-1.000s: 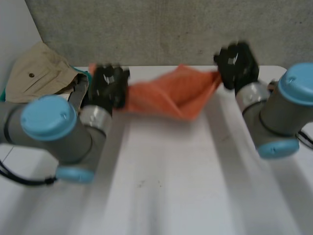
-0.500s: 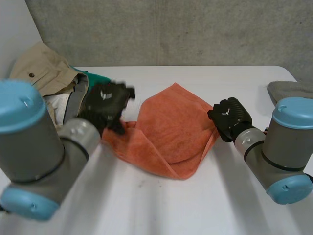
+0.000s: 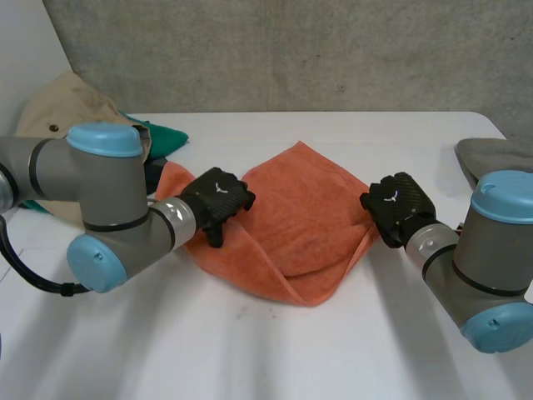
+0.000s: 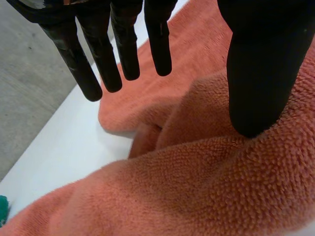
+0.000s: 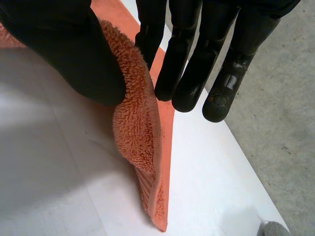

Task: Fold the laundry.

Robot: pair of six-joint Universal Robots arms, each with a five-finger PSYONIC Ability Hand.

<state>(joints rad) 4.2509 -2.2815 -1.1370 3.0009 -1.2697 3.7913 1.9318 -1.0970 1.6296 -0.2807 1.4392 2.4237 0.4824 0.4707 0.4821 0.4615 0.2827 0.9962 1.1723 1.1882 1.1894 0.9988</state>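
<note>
While looking down from the head view, found the orange towel (image 3: 291, 225) rumpled at frame centre on the white bench (image 3: 275, 350). Noted the left robot hand (image 3: 218, 200) splayed, thumb resting on the left fold; the right robot hand (image 3: 398, 207) pinching the right edge. Judged a one-sided pull likely to drag and bunch the towel.

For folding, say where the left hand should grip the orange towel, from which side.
Grip the orange towel by its bunched left edge, from the left, under the open left hand: that ridge stands off the table. The right hand pinches its right edge.
</note>
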